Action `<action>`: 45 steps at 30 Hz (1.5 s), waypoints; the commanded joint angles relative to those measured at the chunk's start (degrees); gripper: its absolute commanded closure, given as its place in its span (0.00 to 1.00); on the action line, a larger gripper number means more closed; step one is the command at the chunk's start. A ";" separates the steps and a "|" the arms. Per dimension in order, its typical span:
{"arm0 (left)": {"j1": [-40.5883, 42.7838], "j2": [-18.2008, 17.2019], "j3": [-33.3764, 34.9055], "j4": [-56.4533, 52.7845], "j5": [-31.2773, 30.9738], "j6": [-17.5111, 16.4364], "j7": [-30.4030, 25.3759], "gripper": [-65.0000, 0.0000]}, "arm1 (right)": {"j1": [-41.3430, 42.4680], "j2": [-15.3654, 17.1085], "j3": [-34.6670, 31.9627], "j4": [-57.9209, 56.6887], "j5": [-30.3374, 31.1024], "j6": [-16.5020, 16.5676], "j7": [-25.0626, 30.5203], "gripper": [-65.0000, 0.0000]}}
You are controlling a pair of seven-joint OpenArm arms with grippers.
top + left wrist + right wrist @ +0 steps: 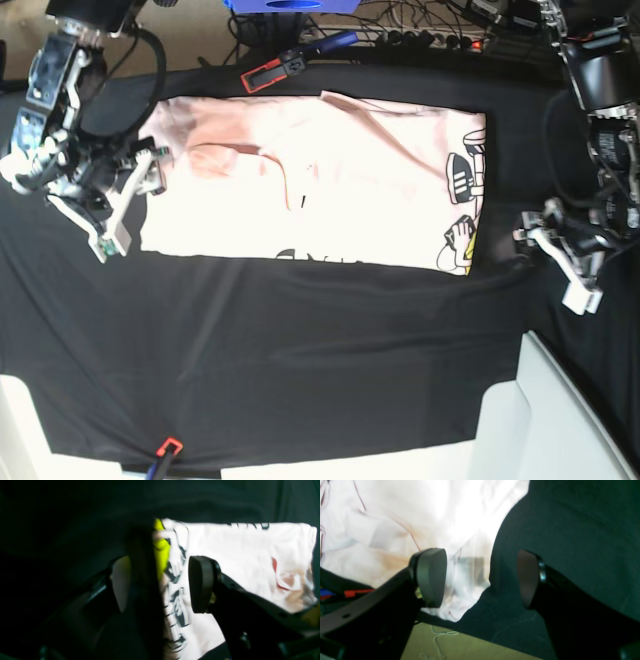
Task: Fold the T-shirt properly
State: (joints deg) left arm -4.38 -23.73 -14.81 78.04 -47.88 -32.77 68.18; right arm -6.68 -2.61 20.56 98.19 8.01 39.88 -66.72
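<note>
The pale pink T-shirt (330, 180) lies folded in a long rectangle on the black table cloth (300, 350), with its black-and-yellow graphics (462, 210) at the right end. My right gripper (130, 200) hangs open at the shirt's left edge. In the right wrist view its pads (432, 577) stand wide apart, one over the T-shirt (395, 517) and one over the cloth. My left gripper (555, 255) is open just off the shirt's right edge. In the left wrist view the printed edge of the T-shirt (237, 555) shows between the fingers (200, 585), free of them.
A red-and-black clamp (275, 70) lies at the cloth's far edge beside a blue box (290, 5) and cables. A white surface (570, 420) sits at the front right. A small red clip (168, 446) holds the cloth's front edge. The wooden table edge (470, 645) shows below the right gripper.
</note>
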 commanded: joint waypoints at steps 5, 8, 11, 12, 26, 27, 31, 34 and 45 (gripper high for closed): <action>-0.32 -1.55 -0.27 2.53 -0.78 0.03 -0.97 0.45 | 3.73 0.11 0.41 -4.96 0.47 0.12 -0.49 0.35; -0.23 -2.16 -0.27 2.09 -0.78 0.03 -1.06 0.45 | 6.02 -1.39 5.69 -9.09 0.47 0.12 -0.58 0.35; -0.23 -3.22 -0.27 2.53 -0.78 0.03 -1.15 0.45 | 8.39 -1.48 10.78 -13.66 1.79 0.12 -1.90 0.34; -0.23 -3.48 -0.27 2.62 -0.78 0.03 -1.15 0.45 | 9.09 -1.30 12.28 -15.34 4.08 0.12 -2.95 0.34; 1.00 -4.80 -0.36 2.71 2.21 0.03 -8.27 0.45 | 9.62 3.01 19.58 -27.99 23.68 0.12 -7.61 0.35; 1.26 -4.80 -0.36 2.71 3.53 0.03 -8.62 0.45 | 9.36 3.01 19.49 -28.08 23.68 0.12 -7.44 0.35; 1.61 -4.80 -0.36 2.79 7.39 -0.06 -8.80 0.45 | 8.92 4.94 19.40 -28.26 23.51 0.12 -5.85 0.35; 1.70 -4.80 -0.36 2.71 7.57 -0.06 -8.80 0.45 | 8.92 7.05 19.40 -30.37 23.51 0.12 -5.85 0.35; 1.26 -4.27 -0.36 2.71 7.39 -0.06 -8.80 0.45 | 8.92 5.38 12.63 -33.97 24.03 0.12 -6.29 0.35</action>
State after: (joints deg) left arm -2.24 -26.72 -14.70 79.77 -39.68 -32.84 60.42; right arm 2.20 3.55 33.67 64.34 32.84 40.05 -71.53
